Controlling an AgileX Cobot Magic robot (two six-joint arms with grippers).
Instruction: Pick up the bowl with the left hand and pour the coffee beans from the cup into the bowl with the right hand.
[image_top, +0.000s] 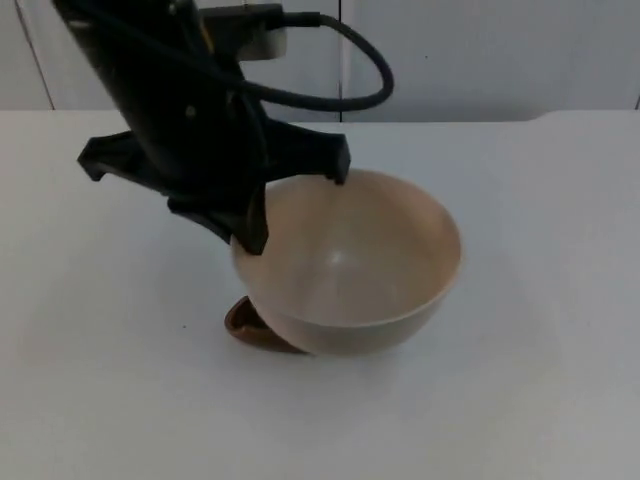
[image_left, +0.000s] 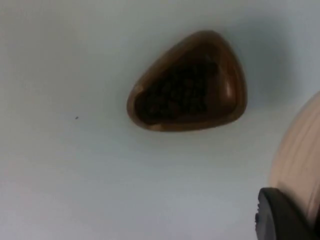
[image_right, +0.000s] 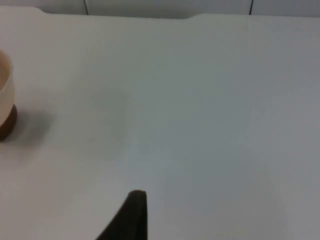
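Observation:
My left gripper (image_top: 256, 222) is shut on the left rim of the cream bowl (image_top: 350, 262) and holds it above the table, its inside bare. Under the bowl, partly hidden by it, a brown wooden cup (image_top: 247, 328) stands on the table. The left wrist view looks down into the cup (image_left: 187, 84), which holds dark coffee beans (image_left: 177, 92), with the bowl's wall (image_left: 298, 165) beside it. My right gripper (image_right: 131, 220) waits over the table far to the right of the bowl (image_right: 4, 82) and cup (image_right: 7, 122).
The white table (image_top: 520, 400) stretches open on all sides of the bowl, up to the grey partition wall (image_top: 480, 50) at the back. Nothing else stands on it.

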